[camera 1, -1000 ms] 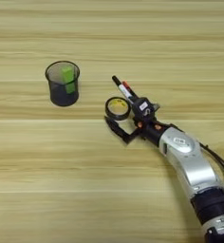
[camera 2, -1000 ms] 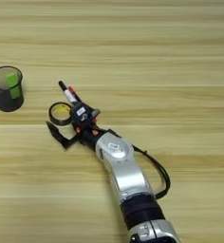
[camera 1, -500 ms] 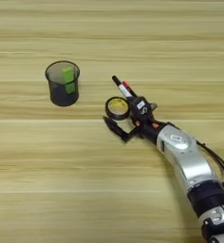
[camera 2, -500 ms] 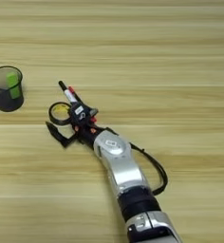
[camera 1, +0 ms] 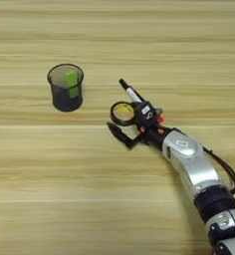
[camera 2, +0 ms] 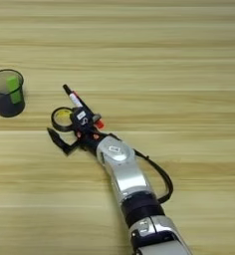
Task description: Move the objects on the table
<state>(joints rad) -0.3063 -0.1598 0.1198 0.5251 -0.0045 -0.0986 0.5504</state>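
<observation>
**Claw at the tape ring**

Your claw stood open, one black finger low on the bench and the other up by the tape ring. The ring sat right between them, not gripped yet. Since a second ago, your claw had barely moved, so nothing was lifted. The white marker lay just behind the ring, with something red by the wrist. A dark cup stood well apart, to the left.
</observation>
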